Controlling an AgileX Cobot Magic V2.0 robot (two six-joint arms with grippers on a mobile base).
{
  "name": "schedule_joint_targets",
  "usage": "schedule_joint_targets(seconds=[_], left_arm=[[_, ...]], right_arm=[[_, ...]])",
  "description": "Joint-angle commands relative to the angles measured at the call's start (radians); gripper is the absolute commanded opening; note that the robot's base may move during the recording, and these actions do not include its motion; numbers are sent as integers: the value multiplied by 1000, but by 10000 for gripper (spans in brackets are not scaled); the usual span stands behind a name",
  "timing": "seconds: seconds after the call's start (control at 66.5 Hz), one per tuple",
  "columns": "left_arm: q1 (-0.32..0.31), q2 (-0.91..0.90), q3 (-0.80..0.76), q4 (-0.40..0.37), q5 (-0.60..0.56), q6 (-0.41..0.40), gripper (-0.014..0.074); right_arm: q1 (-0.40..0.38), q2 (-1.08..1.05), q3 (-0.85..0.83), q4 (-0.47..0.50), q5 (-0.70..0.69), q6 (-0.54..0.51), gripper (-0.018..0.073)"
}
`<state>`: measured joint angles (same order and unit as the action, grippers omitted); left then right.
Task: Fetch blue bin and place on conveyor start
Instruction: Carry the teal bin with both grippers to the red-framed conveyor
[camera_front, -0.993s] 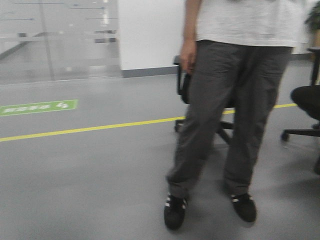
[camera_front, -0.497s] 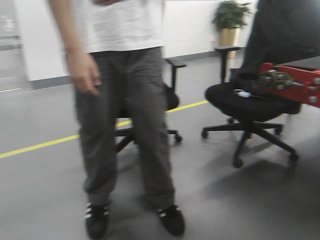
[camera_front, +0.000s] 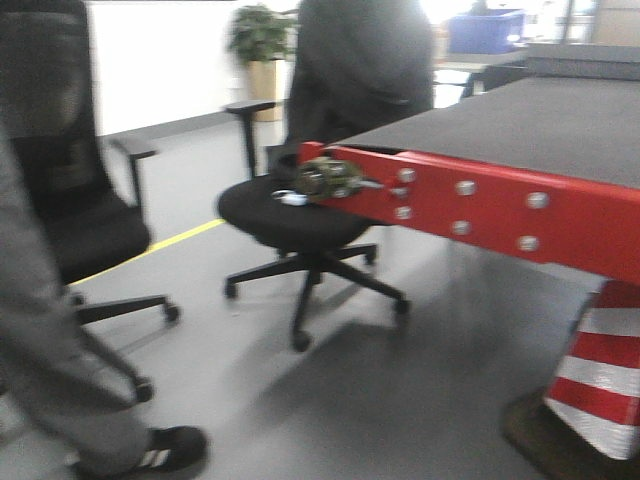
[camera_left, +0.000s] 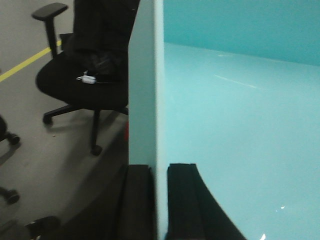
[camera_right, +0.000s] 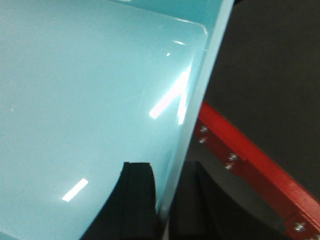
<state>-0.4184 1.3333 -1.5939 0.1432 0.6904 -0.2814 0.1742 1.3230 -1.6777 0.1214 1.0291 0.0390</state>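
Between our two claws hangs the blue bin (camera_left: 225, 125), a pale aqua tub with smooth, shiny walls. Our left claw (camera_left: 159, 200) is clamped on the bin's left wall. One black finger (camera_left: 135, 200) is on the outside of the wall and the other finger is on the inside. Our right claw (camera_right: 167, 205) is clamped on the right wall of the blue bin (camera_right: 75, 100) in the same way, with the thin wall pinched between its two black fingers (camera_right: 137, 200).

Just past the right wall, and lower down, we see the conveyor start (camera_right: 270, 65). It has a flat black belt, and its red frame (camera_right: 250, 165) runs under the bin's edge. So the bin is up in the air, right beside the end of the belt, and we cannot tell if it touches.

From the front view, the conveyor start (camera_front: 520, 120) fills the right side. Silver bolts (camera_front: 465, 187) dot the red frame (camera_front: 500, 205). A red and white striped post (camera_front: 600, 370) stands under it.

Next to the frame's end is a black office chair (camera_front: 300, 215) with a small white thing (camera_front: 290, 198) on its seat and a dark jacket (camera_front: 360, 60) over its back. A yellow line (camera_front: 180, 238) runs along the gray floor. At the far left we see a person's leg (camera_front: 60, 400) and a black shoe (camera_front: 165, 450). Far back stand a potted plant (camera_front: 262, 40) and a dark blue bin (camera_front: 485, 30).
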Motion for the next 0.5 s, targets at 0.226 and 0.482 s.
schedule_joint_targets(seconds=[0.226,0.482], left_arm=[[-6,-19,-13,-25,-81,-11,-111],[-6,-19,-13,-25,-81,-11,-111]], right_arm=[[-1,-8,-7,-7,-27,-29,-151],[-1,-8,-7,-7,-27,-29,-151]])
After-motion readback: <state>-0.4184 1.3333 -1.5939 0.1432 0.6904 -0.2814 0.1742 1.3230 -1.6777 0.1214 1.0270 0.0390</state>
